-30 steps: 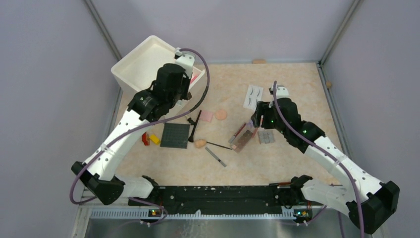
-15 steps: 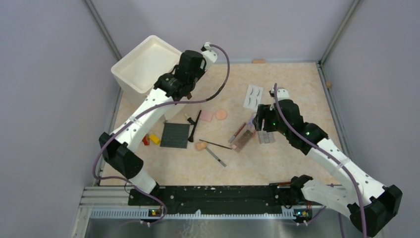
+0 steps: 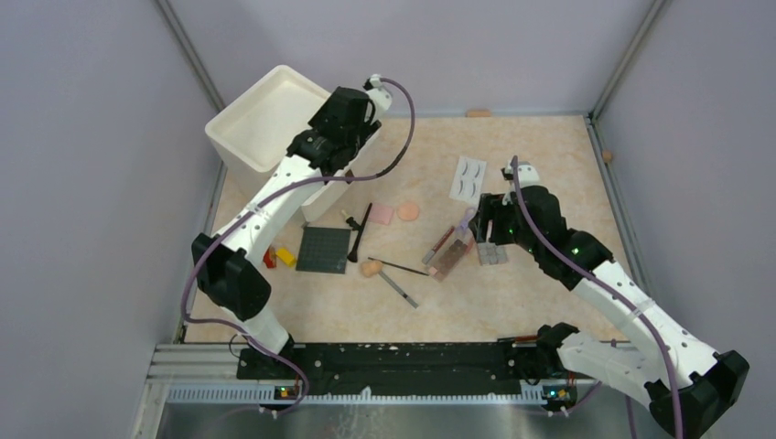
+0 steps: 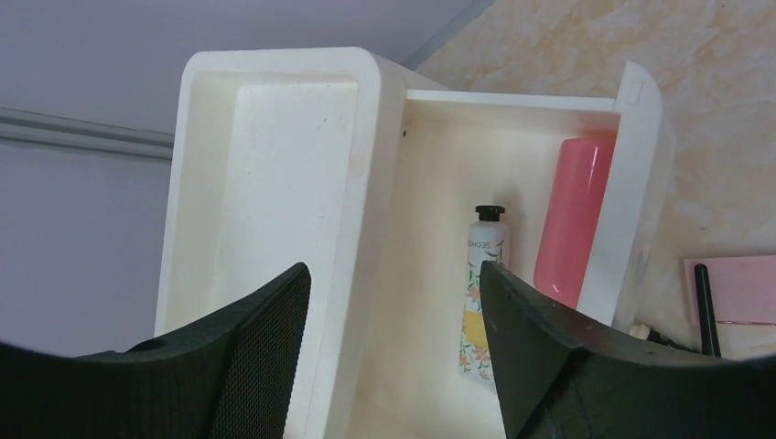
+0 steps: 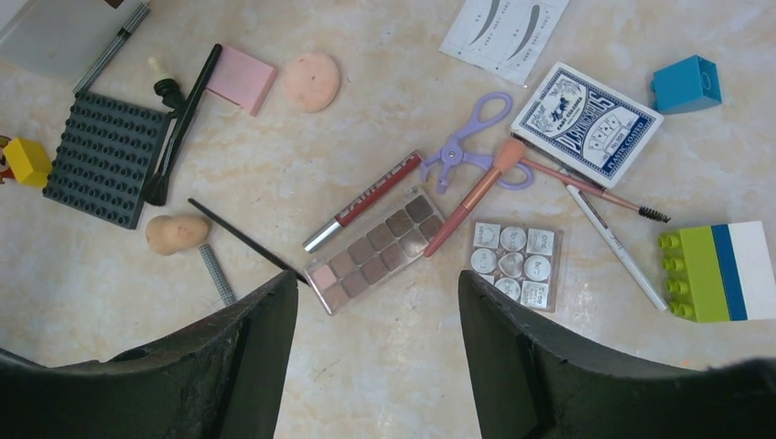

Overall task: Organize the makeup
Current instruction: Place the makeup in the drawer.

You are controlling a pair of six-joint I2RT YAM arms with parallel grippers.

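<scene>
From above, the pink square compact [image 3: 382, 214] lies on the surface about in the middle. The round peach puff [image 3: 408, 211] is just to its right. A dark brush [image 3: 361, 233] lies just to its left. The dark bumpy plate [image 3: 324, 249] is left of the compact and nearer the arm bases. The brown palette [image 3: 450, 259] is to the compact's right and a bit nearer. The white eyelash card [image 3: 468, 178] is to its right and farther back. The white box [image 3: 256, 123] stands far left of the compact, at the back. The left arm [image 3: 274, 197] reaches up to that box. The right arm [image 3: 604, 274] hangs to the right of the compact, above the palette.

From the left wrist, the left jaws are spread apart and hold nothing. The white box [image 4: 274, 183] fills the view. Inside it lie a flowery tube [image 4: 482, 302] with a black cap and a pink bottle [image 4: 572, 219]. They are in the part of the box closest to the compact [image 4: 732, 288], which peeks in at the right edge, outside the box.

From the right wrist, the right jaws are spread apart too, with nothing in them. The compact [image 5: 241, 80] is at the top left. The puff [image 5: 310, 81] is just right of it and the dark brush [image 5: 183, 119] touches its left side. The bumpy plate [image 5: 108, 157] is lower left of the compact. The palette [image 5: 375, 249] is lower right of it, with a red lip tube [image 5: 366, 199] just beside. Farther right of the compact are a purple tool [image 5: 471, 142], a card pack [image 5: 586, 121] and a blue brick [image 5: 686, 84]
</scene>
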